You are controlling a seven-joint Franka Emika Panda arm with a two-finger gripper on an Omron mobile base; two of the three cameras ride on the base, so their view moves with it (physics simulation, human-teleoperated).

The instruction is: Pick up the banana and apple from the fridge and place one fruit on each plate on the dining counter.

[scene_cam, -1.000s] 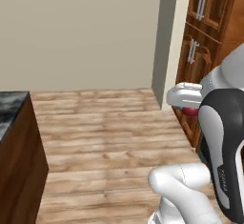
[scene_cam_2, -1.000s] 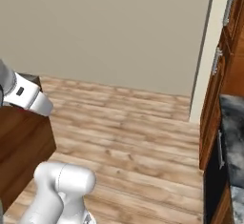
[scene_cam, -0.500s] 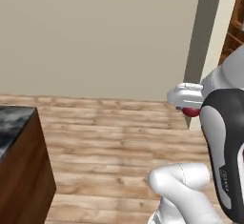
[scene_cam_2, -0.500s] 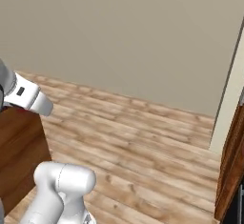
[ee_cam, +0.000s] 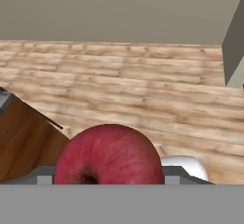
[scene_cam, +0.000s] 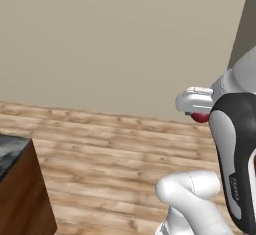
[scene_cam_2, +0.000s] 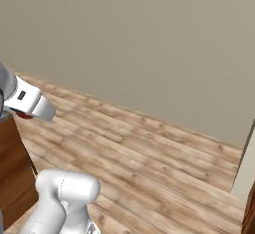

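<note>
Apple (ee_cam: 109, 155) clamped in the gripper (ee_cam: 110, 173), out of the fridge; dining counter (scene_cam: 17, 189) below-left, plating not yet done

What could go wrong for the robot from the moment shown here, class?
1. The apple sits between the gripper fingers above bare wooden floor; a slip during travel would likely drop it there.
2. The dining counter corner is close beside the robot, so a careless swing might clip it.
</note>
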